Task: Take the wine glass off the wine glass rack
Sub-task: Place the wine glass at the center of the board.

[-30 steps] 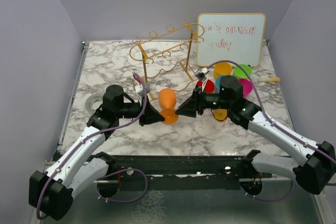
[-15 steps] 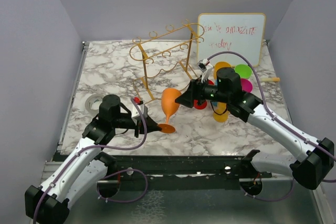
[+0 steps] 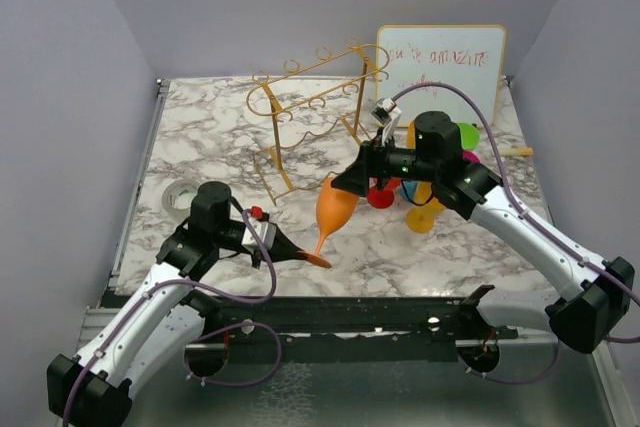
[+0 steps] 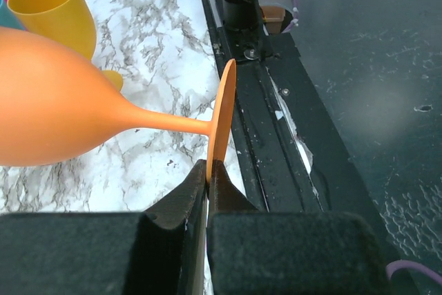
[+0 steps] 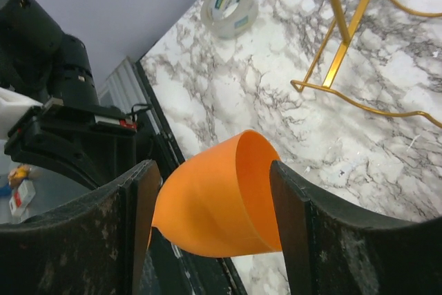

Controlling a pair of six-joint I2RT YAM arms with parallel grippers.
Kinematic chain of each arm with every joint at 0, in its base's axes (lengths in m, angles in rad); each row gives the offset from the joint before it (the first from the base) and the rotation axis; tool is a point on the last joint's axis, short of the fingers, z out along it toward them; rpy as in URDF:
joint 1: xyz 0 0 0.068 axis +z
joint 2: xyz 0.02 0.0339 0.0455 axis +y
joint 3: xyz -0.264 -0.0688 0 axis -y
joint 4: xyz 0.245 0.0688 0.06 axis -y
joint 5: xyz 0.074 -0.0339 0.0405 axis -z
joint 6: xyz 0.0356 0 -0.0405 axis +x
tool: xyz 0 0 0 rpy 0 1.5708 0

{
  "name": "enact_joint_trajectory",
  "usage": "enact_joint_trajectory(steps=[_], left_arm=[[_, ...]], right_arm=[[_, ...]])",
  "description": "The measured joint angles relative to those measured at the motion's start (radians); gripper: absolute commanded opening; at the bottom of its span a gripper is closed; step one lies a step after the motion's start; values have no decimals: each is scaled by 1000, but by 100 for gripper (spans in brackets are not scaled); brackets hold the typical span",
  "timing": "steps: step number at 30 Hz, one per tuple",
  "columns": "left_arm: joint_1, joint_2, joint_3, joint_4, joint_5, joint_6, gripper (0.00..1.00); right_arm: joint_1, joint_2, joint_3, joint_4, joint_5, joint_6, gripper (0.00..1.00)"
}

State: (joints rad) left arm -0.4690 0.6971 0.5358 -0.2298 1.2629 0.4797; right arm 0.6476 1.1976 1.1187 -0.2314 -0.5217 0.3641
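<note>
The orange wine glass [image 3: 334,209] was off the gold wine glass rack [image 3: 312,104], tilted above the marble table [image 3: 200,137] just near of the rack's right foot. Its bowl leaned up and to the far right, and its foot sat low by the table's near edge. The left gripper [image 3: 300,255] was clenched on the rim of the foot disc, its fingers [image 4: 181,202] pinching the thin edge in the left wrist view. The right gripper [image 3: 343,183] had its jaws spread wide to either side of the bowl. The right wrist view did not show whether its fingers [image 5: 141,202] pressed the bowl or stood just clear of it. A yellow glass [image 4: 54,13] stood among other coloured ones on the right, near of the whiteboard [image 3: 440,72]. A roll of tape [image 3: 181,197] lay at the left.
</note>
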Motion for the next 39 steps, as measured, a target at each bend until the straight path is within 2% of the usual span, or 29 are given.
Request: enact_joint_trajectory(steps=[2, 5, 8, 15, 18, 20, 24, 28, 30, 31, 33, 34, 37, 39], left_arm=[[0, 5, 0, -3, 13, 13, 0], [0, 10, 0, -5, 22, 29, 0], [0, 18, 0, -9, 28, 53, 0], [-5, 43, 10, -55, 46, 119, 0], [-5, 47, 14, -66, 51, 136, 0], [-5, 47, 18, -77, 51, 147, 0], [-11, 47, 31, -97, 48, 172, 0], [-10, 51, 31, -115, 21, 203, 0], [-10, 53, 31, -118, 19, 216, 10], [-10, 51, 31, -118, 19, 220, 20], [-10, 45, 31, -119, 15, 227, 33], [-10, 40, 31, -119, 4, 225, 43], [-8, 35, 32, -120, -24, 208, 58], [-8, 27, 32, -121, -38, 199, 75]], right_arm=[[-2, 27, 4, 0, -32, -9, 65], [-6, 62, 4, -14, -126, -49, 65], [-8, 58, 4, -34, -205, -95, 64], [-31, 25, 4, -44, -365, -163, 55], [-37, 11, 4, -48, -401, -177, 44], [-42, 5, 4, -47, -421, -182, 33], [-48, 4, 4, -47, -472, -175, 3], [-53, 3, 9, -48, -558, -127, 0], [-53, 3, 9, -47, -576, -110, 1], [-54, 3, 9, -46, -586, -101, 1], [-54, 3, 9, -35, -602, -81, 0], [-54, 3, 8, -31, -614, -73, 1], [-43, 1, 2, -26, -629, -70, 0], [-37, 1, -5, -33, -615, -78, 1]])
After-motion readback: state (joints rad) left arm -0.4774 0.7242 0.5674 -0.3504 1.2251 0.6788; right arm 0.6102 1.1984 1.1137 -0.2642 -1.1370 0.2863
